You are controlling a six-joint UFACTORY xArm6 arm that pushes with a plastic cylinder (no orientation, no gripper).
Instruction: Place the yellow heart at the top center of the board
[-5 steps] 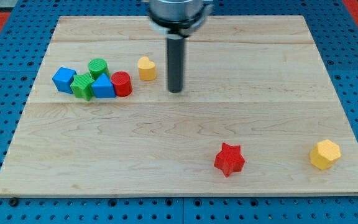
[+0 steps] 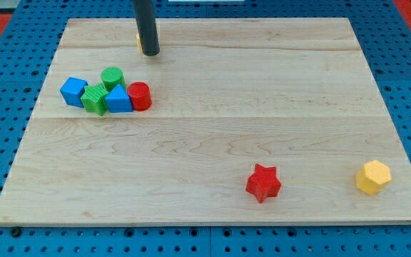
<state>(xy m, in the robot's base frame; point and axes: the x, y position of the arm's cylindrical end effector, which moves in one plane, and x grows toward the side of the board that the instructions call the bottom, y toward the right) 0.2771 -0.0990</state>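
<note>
Item: my tip point(image 2: 149, 53), lower end of a dark rod, moving near the counter's point(image 2: 262, 100) top edge, left of centre. There are no fingers on this rig, so nothing to spread or pinch; the rod only pushes.

Item: yellow heart point(image 2: 140, 44), almost wholly hidden behind the rod; only a thin yellow-orange sliver shows at the rod's left side, apparently touching it. It lies near the top edge, left of centre.

Item: cluster toward the left edge, blocks touching or nearly so: blue block point(image 2: 73, 91), green star-like block point(image 2: 94, 99), green cylinder point(image 2: 112, 77), blue triangular block point(image 2: 119, 100), red cylinder point(image 2: 140, 96).

Item: red star point(image 2: 263, 183), toward the bottom edge, right of centre. Yellow hexagonal block point(image 2: 373, 176), near the bottom right corner.

Handling note, as judgement: the heart appears to need travel rightward along the top edge to reach top centre. The tip seems to sit on its right, so it would do better to round to the heart's left and push through its middle, slowly, to prevent it spinning off or slipping over the top edge.

Markings: no brand, label or legible writing visible.
</note>
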